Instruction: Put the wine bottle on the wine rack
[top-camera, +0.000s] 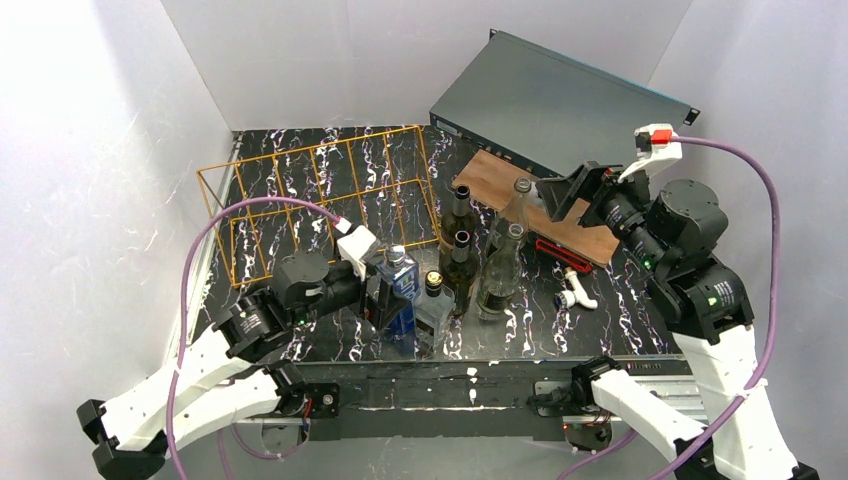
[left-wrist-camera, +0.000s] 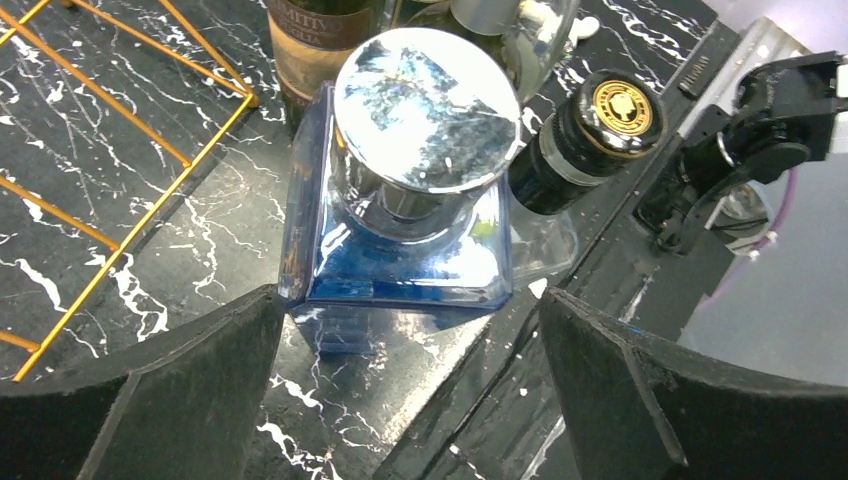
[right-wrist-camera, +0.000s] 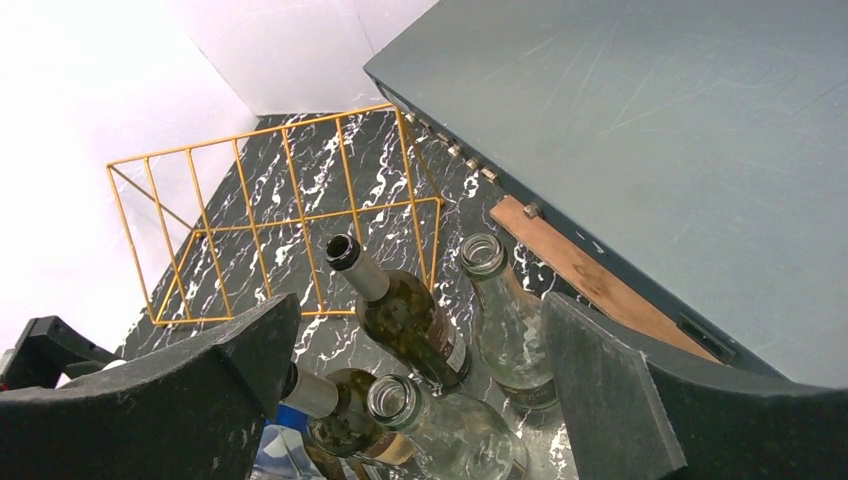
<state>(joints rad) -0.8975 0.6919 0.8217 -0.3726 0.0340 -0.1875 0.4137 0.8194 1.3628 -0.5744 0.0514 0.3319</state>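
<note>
The orange-gold wire wine rack (top-camera: 320, 195) stands empty at the back left; it also shows in the right wrist view (right-wrist-camera: 280, 220). Two dark green wine bottles (top-camera: 459, 215) (top-camera: 461, 265) and two clear bottles (top-camera: 520, 205) (top-camera: 503, 270) stand upright in a cluster mid-table. My left gripper (top-camera: 383, 295) is open and high at a blue square bottle (left-wrist-camera: 400, 240) with a silver cap; the fingers do not touch it. My right gripper (top-camera: 553, 195) is open, held high to the right of the cluster, looking across at the dark green bottles (right-wrist-camera: 410, 315) and the clear bottles (right-wrist-camera: 505, 320).
A clear bottle with a black and gold cap (left-wrist-camera: 600, 120) stands right of the blue one. A brown wooden board (top-camera: 545, 205) leans under a grey metal case (top-camera: 560, 100) at the back right. A red tool (top-camera: 560, 250) and a white fitting (top-camera: 575, 292) lie right of the bottles.
</note>
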